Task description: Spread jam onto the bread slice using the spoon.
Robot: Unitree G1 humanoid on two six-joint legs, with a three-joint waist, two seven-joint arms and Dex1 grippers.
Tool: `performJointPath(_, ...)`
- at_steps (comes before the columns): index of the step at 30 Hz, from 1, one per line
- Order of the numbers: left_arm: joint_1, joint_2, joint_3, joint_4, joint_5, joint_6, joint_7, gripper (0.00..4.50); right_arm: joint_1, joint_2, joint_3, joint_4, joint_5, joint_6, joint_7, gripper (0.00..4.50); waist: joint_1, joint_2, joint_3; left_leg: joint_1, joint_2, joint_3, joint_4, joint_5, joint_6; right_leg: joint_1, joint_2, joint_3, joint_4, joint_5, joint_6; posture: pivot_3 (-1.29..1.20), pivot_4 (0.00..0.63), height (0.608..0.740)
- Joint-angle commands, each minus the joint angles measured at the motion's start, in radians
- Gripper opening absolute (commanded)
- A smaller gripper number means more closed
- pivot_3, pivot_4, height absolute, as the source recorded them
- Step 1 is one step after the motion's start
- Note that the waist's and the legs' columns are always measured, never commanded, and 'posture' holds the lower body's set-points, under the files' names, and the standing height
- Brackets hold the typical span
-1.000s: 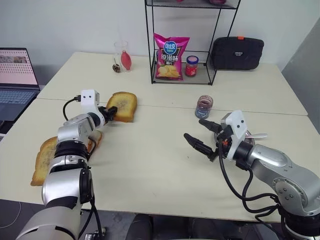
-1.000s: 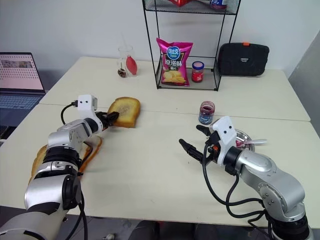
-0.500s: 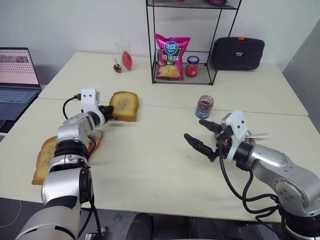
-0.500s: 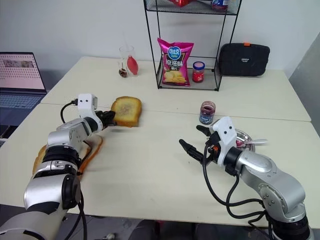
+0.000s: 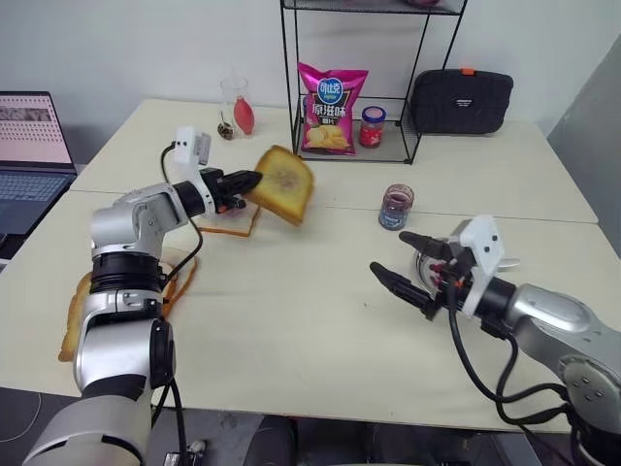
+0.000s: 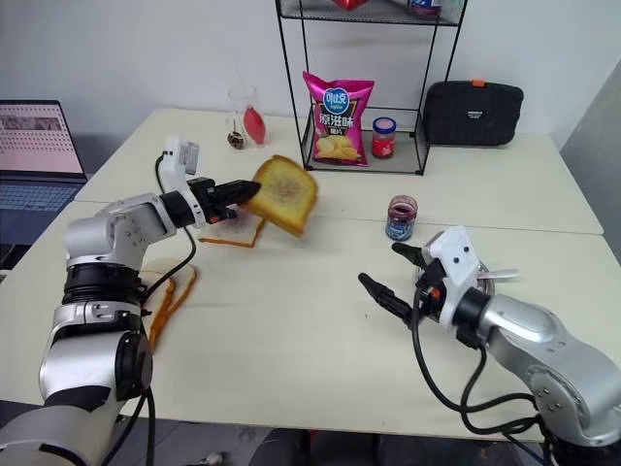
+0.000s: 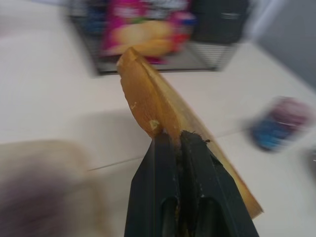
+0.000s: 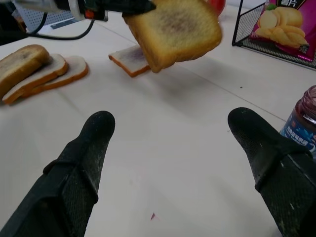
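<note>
While your left claw (image 5: 254, 181) clamps the golden-brown toasted bread slice (image 5: 285, 183) above the cream desk (image 5: 291, 311), your right claw (image 5: 408, 264) gapes empty.

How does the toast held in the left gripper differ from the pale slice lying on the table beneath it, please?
The toast is golden-brown with a darker centre; the pale slice is white with a thin brown crust. The toast hangs tilted in the air, pinched at one edge by the shut left gripper; the pale slice lies flat on the table. Both are sliced bread.

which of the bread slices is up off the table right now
The golden-brown toasted bread slice, pinched at its edge by the left gripper; the pale slices lie flat on the table.
</note>
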Motion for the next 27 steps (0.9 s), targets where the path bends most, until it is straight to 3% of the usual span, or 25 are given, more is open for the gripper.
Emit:
performJointPath(1,0.085,0.101,-0.126,-0.221,-0.047,0.082,-0.172,0.03,0.05,-0.061,-0.11,-0.085,0.134,0.026,0.027,4.5,-0.003,0.0,0.0,0.0,0.0,0.0,0.0,0.0,0.0,0.0,0.0,0.0,0.0,0.0,0.0,0.0,0.15,0.74)
performJointPath(3,0.14,0.144,-0.188,-0.303,-0.047,0.077,-0.235,0.03,0.075,-0.081,-0.14,-0.099,0.185,0.032,0.013,4.5,-0.012,0.001,0.001,0.002,0.0,0.0,0.0,0.0,0.0,0.0,0.0,0.002,0.001,0.0,0.0,0.0,0.15,0.74)
performJointPath(5,0.19,0.121,-0.255,-0.356,-0.018,0.01,-0.247,0.03,0.104,-0.086,-0.159,-0.113,0.228,0.029,-0.024,4.5,-0.014,0.001,0.001,0.003,0.0,0.001,-0.001,0.0,0.0,0.001,0.001,0.002,0.003,0.0,0.0,0.0,0.15,0.74)
performJointPath(12,0.22,-0.001,-0.435,-0.195,0.236,-0.349,-0.161,0.03,0.187,-0.104,-0.168,-0.159,0.283,0.011,-0.124,4.5,0.003,-0.002,0.003,0.003,0.0,0.003,0.002,0.001,0.001,0.002,0.0,0.004,0.001,-0.001,0.002,0.0,0.15,0.74)
performJointPath(16,0.189,-0.04,-0.429,-0.077,0.307,-0.494,-0.122,0.03,0.239,-0.114,-0.175,-0.171,0.278,-0.009,-0.159,4.5,0.0,-0.002,0.004,0.002,0.0,0.006,0.002,0.001,0.002,0.001,0.0,0.006,0.001,0.0,0.001,0.0,0.15,0.74)
performJointPath(27,0.1,-0.132,-0.423,0.122,0.365,-0.631,-0.148,0.03,0.336,-0.106,-0.17,-0.165,0.227,-0.077,-0.218,4.5,0.002,-0.004,0.005,0.001,-0.001,0.006,0.001,0.001,0.002,0.001,0.001,0.007,-0.003,0.0,0.002,0.0,0.15,0.74)
